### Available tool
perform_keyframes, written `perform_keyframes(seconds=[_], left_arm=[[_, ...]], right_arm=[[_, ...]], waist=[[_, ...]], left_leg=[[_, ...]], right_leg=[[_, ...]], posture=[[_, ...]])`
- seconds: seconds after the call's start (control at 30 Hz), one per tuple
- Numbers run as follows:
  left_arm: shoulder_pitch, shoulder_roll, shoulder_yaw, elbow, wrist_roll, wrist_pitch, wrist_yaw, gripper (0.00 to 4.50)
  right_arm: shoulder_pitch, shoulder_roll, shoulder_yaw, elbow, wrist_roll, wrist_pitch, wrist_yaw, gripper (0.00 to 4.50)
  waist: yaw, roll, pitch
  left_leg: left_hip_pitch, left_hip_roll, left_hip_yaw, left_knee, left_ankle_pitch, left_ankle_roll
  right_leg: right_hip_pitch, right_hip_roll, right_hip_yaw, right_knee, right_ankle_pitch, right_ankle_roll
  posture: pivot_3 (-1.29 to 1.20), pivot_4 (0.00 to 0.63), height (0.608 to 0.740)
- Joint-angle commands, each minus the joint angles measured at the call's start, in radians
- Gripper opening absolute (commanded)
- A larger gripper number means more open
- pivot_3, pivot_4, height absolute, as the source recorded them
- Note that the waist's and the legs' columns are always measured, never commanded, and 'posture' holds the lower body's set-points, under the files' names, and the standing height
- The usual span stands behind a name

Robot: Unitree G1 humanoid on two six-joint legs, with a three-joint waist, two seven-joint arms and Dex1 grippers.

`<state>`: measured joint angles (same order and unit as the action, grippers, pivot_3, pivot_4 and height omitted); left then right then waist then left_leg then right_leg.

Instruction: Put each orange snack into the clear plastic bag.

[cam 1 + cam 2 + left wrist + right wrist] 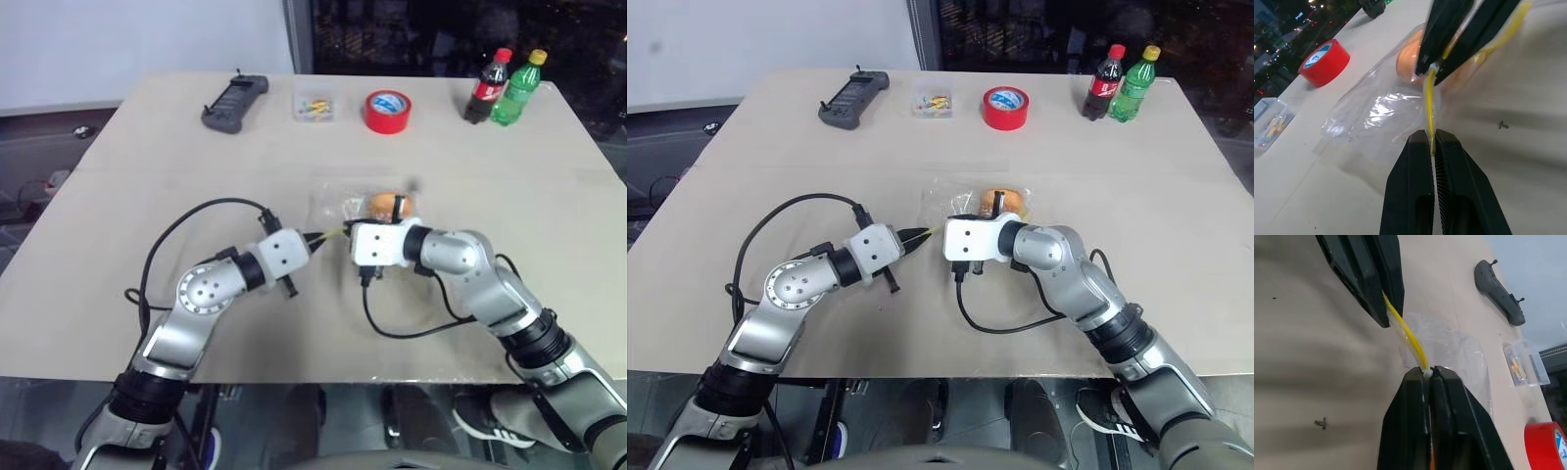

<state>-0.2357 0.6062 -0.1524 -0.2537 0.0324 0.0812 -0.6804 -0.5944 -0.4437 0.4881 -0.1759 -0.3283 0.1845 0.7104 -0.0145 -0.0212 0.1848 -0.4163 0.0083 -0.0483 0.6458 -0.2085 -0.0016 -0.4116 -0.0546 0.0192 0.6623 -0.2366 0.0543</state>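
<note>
The table (118, 196) bears everything, and the clear plastic bag (338, 201) lies near its middle, which serves as the landmark here. Its yellow seal strip (1429, 105) runs as a taut line between the two claws: the left gripper (1432, 144) is clamped on one end of the strip, and the right gripper (1428, 372) is pinched tight partway along it, so both sit right at the bag's mouth, with the body of the bag stretching away from them toward the red tape roll (388, 111). One orange snack (386, 205) shows through the plastic, inside the bag on the side nearer the right arm. A second snack may lie beside it in the left wrist view, but the right claw's fingers cover that spot and I cannot tell. Judging from this, the mouth looks held shut rather than spread, with both arms equally near
</note>
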Motion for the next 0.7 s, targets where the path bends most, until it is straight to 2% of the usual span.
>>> perform_keyframes(seconds=[0.03, 0.23, 0.53, 0.7], left_arm=[[-0.003, 0.005, 0.023, -0.031, -0.003, -0.019, 0.001, 0.00], [-0.004, -0.007, 0.066, -0.006, -0.033, -0.010, 0.019, 0.00], [-0.019, -0.003, 0.105, 0.052, -0.059, 0.000, 0.033, 0.00], [-0.049, -0.015, 0.096, 0.084, -0.071, -0.001, 0.035, 0.00]], right_arm=[[-0.022, 0.001, -0.034, -0.019, -0.005, -0.014, -0.001, 0.12], [0.012, -0.025, -0.076, -0.034, -0.021, 0.034, -0.022, 0.12], [0.227, -0.210, -0.269, -0.155, -0.055, 0.175, -0.055, 0.12], [0.243, -0.253, -0.334, -0.148, -0.046, 0.199, -0.074, 0.12]], waist=[[0.000, 0.000, 0.000], [0.000, 0.000, 0.000], [0.003, 0.000, 0.000], [-0.003, 0.000, 0.000]], left_leg=[[0.000, 0.000, 0.000, 0.000, 0.000, 0.000], [0.000, 0.000, 0.000, 0.000, 0.000, 0.000], [0.000, -0.001, 0.000, 0.000, 0.000, 0.000], [0.001, 0.001, 0.001, 0.000, 0.000, 0.000]], right_leg=[[0.000, 0.000, 0.000, 0.000, 0.000, 0.000], [0.000, 0.000, 0.000, 0.000, 0.000, 0.000], [0.000, -0.001, 0.000, 0.000, 0.000, 0.000], [0.000, 0.001, 0.000, 0.001, 0.000, 0.000]], posture=[[0.00, 0.150, 0.719], [0.00, 0.150, 0.719], [0.00, 0.150, 0.719], [0.00, 0.150, 0.719]])
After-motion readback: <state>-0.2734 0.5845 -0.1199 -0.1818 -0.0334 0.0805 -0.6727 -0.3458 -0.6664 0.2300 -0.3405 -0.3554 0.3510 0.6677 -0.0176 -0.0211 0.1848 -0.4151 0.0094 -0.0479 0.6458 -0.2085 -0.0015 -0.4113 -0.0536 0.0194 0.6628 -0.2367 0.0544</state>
